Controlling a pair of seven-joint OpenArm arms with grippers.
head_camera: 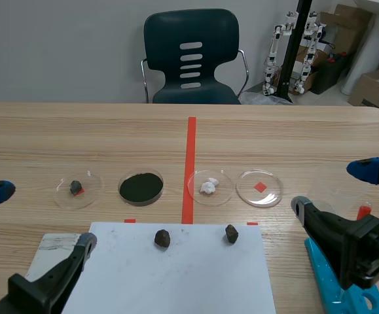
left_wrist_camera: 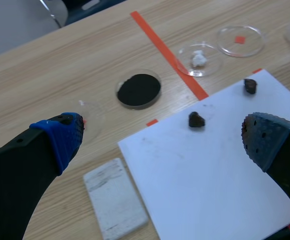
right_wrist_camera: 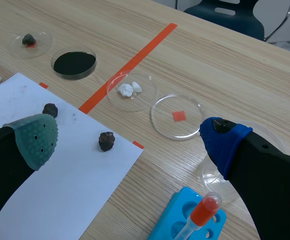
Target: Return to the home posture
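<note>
Left gripper [left_wrist_camera: 165, 140]: stood near left, fingers wide apart, empty, over the white sheet [head_camera: 176, 275]. Two dark lumps [head_camera: 162, 239] lay along the sheet's far edge. Right gripper [right_wrist_camera: 128, 137]: near right, wide apart, empty, blue rack [right_wrist_camera: 180, 205] beneath.

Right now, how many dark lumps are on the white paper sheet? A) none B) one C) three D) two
D: the white sheet carries one dark lump and a second dark lump near its far edge. A third dark lump sits in a clear dish, off the sheet.
</note>
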